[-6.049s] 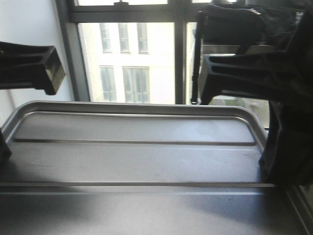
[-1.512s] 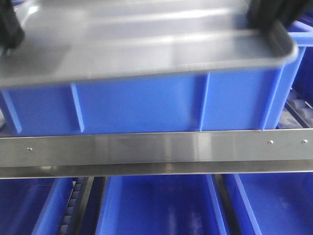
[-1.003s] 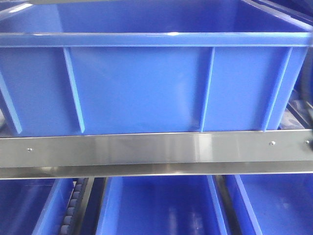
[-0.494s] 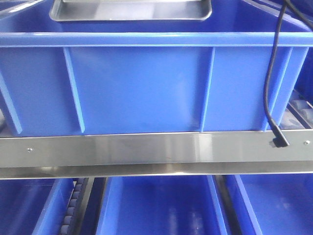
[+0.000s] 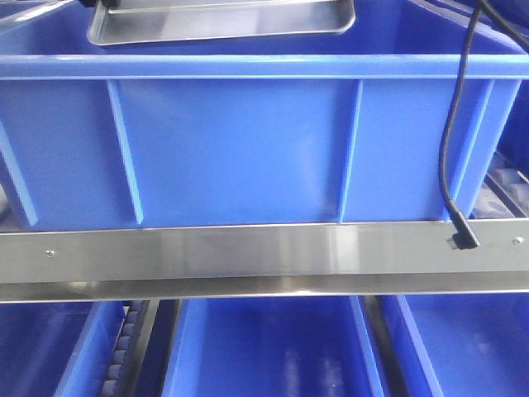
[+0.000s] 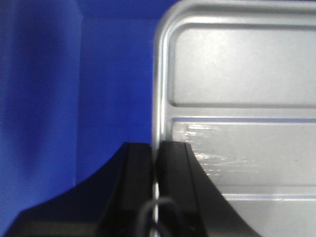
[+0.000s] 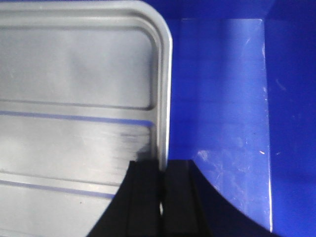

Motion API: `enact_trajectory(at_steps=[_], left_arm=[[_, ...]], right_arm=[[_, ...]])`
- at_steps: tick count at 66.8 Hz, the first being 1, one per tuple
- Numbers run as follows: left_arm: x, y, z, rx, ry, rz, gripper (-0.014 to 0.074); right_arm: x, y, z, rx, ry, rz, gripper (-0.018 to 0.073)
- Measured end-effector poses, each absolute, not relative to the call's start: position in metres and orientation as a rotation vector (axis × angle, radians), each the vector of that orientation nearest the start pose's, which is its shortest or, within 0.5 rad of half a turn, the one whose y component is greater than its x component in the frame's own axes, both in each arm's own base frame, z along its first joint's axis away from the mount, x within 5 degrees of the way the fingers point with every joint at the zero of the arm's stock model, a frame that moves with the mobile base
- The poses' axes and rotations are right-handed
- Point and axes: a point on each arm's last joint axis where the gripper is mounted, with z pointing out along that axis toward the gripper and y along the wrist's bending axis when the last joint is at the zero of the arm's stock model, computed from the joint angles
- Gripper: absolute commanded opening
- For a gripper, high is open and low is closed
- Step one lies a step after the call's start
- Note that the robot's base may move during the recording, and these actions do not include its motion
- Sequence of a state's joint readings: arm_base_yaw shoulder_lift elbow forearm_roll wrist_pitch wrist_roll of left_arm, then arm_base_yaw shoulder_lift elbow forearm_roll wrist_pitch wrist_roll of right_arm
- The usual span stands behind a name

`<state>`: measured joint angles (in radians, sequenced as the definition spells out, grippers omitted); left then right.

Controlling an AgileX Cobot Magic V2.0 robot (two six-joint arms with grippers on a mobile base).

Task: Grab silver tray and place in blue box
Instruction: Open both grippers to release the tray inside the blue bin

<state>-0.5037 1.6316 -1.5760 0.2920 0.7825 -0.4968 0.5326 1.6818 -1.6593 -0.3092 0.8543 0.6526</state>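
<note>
- Blue crates fill the racking all around, with a steel rail (image 5: 264, 252) across the front and more crates on the level below it.
- On the rail stands the blue box (image 5: 248, 149), open at the top, its ribbed wall facing me.
- Just above its far side hangs the silver tray (image 5: 223, 21), roughly level and not yet down on the floor of the box.
- At the tray's left rim, the left tool (image 6: 157, 163) has its jaws pinched tight on the thin metal edge, blue wall close beside it.
- On the opposite rim, the right tool (image 7: 162, 177) is clamped the same way, jaws closed on the edge.
- Gripping both short ends looks meant to keep so wide a tray flat and centred as it goes in.
- One black cable (image 5: 453, 157) dangles down the right front of the box, its plug hanging before the rail.
- Lowering and letting go is what seems left.
</note>
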Motion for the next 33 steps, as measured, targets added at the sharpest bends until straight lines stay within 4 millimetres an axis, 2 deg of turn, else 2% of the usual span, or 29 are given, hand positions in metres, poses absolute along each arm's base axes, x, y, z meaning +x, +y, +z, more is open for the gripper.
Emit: enact_trajectory(at_steps=[8, 13, 25, 29, 33], left_arm=[[0.3349, -0.1637, 0.3733, 0.145, 2.280, -0.181, 0.0219], [0.3350, -0.1646, 0.3742, 0.142, 2.274, -0.197, 0.0301], [0.3353, -0.1671, 0.3757, 0.132, 2.262, -0.239, 0.0308], [0.3364, -0.1660, 0.3764, 0.120, 2.257, -0.254, 0.0308], [0.3378, -0.1648, 0.3776, 0.108, 2.248, -0.271, 0.0308]], right_arm=[[0.3403, 0.1766, 0.3766, 0.013, 2.315, 0.234, 0.0066], [0.3403, 0.1771, 0.3772, 0.015, 2.312, 0.242, 0.0142], [0.3405, 0.1776, 0.3773, 0.022, 2.314, 0.264, 0.0481], [0.3407, 0.1776, 0.3773, 0.028, 2.315, 0.276, 0.0516], [0.3412, 0.1771, 0.3779, 0.036, 2.314, 0.287, 0.0508]])
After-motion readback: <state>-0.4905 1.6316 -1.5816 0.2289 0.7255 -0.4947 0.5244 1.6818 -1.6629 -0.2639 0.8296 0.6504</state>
